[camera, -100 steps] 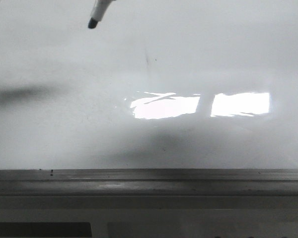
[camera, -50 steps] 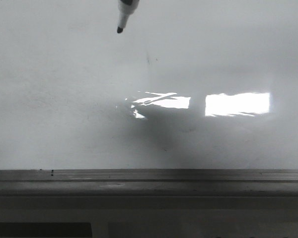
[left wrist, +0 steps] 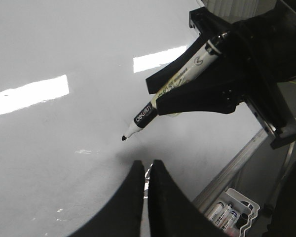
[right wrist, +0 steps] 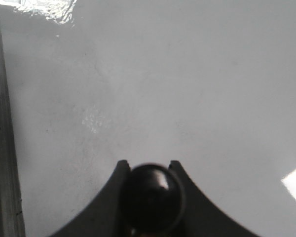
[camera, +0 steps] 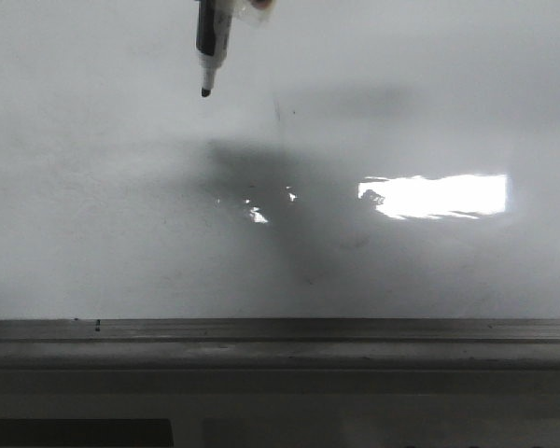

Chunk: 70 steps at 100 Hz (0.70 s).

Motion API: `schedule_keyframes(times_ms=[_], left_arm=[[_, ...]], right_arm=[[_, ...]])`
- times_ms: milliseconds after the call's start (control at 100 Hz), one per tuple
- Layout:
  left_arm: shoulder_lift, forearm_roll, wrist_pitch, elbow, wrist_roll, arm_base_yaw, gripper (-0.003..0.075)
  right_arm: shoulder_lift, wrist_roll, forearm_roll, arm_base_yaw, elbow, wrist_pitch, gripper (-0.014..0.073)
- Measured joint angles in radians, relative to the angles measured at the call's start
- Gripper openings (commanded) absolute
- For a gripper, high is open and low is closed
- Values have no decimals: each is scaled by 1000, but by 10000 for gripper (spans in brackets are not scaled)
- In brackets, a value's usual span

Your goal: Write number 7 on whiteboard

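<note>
right gripper [left wrist: 187, 94] is clamping a marker [camera: 209, 47], tip hovering over the far-left whiteboard [camera: 93, 205]; no 7 is drawn yet. left gripper [left wrist: 147, 170] is pinched shut, empty. risk: tip descending tilted and skipping. open board is lying rightward and toward the near frame [camera: 280, 345].

Marker [camera: 210, 42] barrel cut off above.

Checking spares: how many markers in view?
4: one marker in the right gripper, tip near the whiteboard; roughly three spares in the tray off its edge, more possibly hidden.
</note>
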<state>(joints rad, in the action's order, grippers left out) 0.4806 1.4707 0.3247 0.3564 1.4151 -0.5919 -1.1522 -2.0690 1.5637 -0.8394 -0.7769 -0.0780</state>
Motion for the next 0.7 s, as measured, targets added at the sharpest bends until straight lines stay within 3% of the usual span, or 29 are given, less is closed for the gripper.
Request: schedule_keyframes(times_ms=[700], left_arm=[[0, 0, -2, 0, 0, 0, -20]], right_arm=[[-64, 0, 24, 17, -11, -66, -43]])
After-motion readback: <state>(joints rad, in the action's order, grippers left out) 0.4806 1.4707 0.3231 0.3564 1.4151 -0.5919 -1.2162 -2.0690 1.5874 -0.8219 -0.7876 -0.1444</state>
